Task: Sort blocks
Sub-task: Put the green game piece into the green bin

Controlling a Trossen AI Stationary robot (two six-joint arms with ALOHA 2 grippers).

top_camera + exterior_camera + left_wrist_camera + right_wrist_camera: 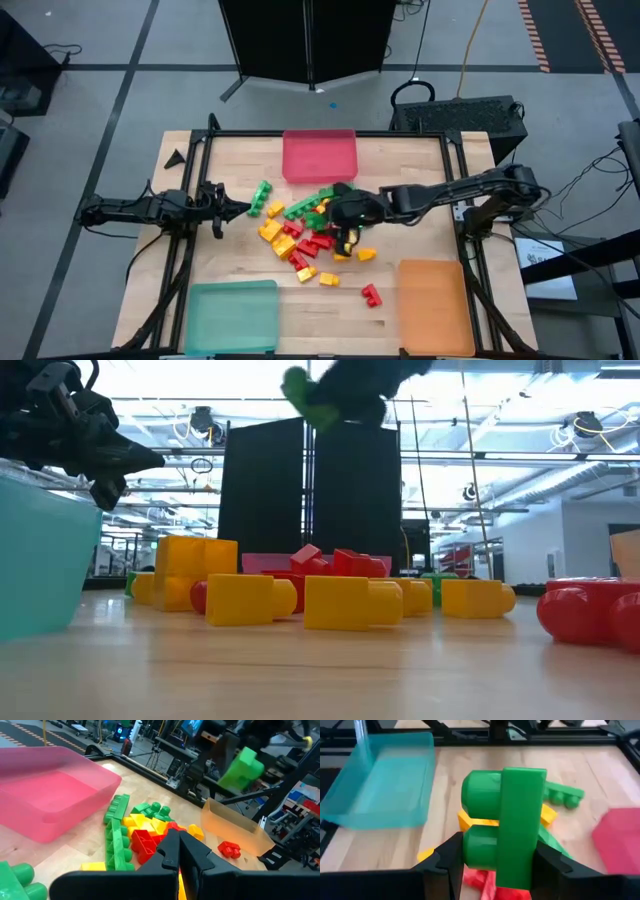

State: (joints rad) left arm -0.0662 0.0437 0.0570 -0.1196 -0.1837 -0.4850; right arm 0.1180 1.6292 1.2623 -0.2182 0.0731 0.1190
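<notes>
Lifted above the heap of glossy studded blocks (305, 235) on the pale wooden table (230, 262), the right gripper (496, 857) clamps a studded green block (506, 820), while the left gripper (179, 851) waits nearby, fingers pressed together.

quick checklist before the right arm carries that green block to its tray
1. Grip: right gripper is shut on the green block, a finger on either side: ok.
2. Lift: in the low view the block hangs well above the pile: ok.
3. Green tray: sits at the near left corner, no blocks seen in it: ok.
4. Path: left gripper waits at the pile's left edge, fingers closed, close to the line toward the tray: cannot tell if it clears.
5. Other trays: red tray and orange tray lie off that route: ok.
</notes>
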